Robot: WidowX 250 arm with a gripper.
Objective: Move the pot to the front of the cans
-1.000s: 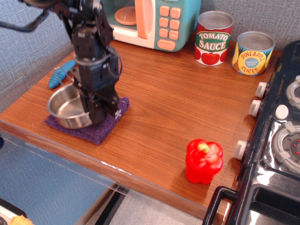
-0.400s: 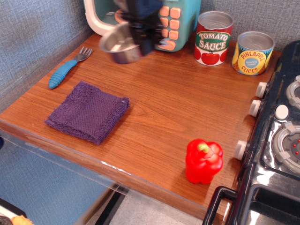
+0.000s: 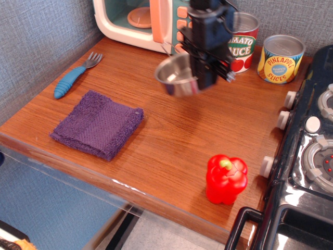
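The shiny steel pot (image 3: 177, 75) hangs in the air above the wooden counter, tilted, held at its right rim by my black gripper (image 3: 200, 78), which is shut on it. The red "Tomato Sauce" can (image 3: 243, 44) stands at the back, partly hidden behind my arm. The yellow and blue "Pineapple Slices" can (image 3: 280, 58) stands to its right. The pot is in front and left of the tomato can.
A purple cloth (image 3: 98, 123) lies at the front left. A blue-handled fork (image 3: 73, 80) lies near the left wall. A toy microwave (image 3: 151, 21) stands at the back. A red toy pepper (image 3: 225, 178) stands at the front right. A stove (image 3: 312, 146) borders the right.
The gripper lifted the pot off the purple cloth, carried it up and back toward the microwave, then right and down toward the cans.
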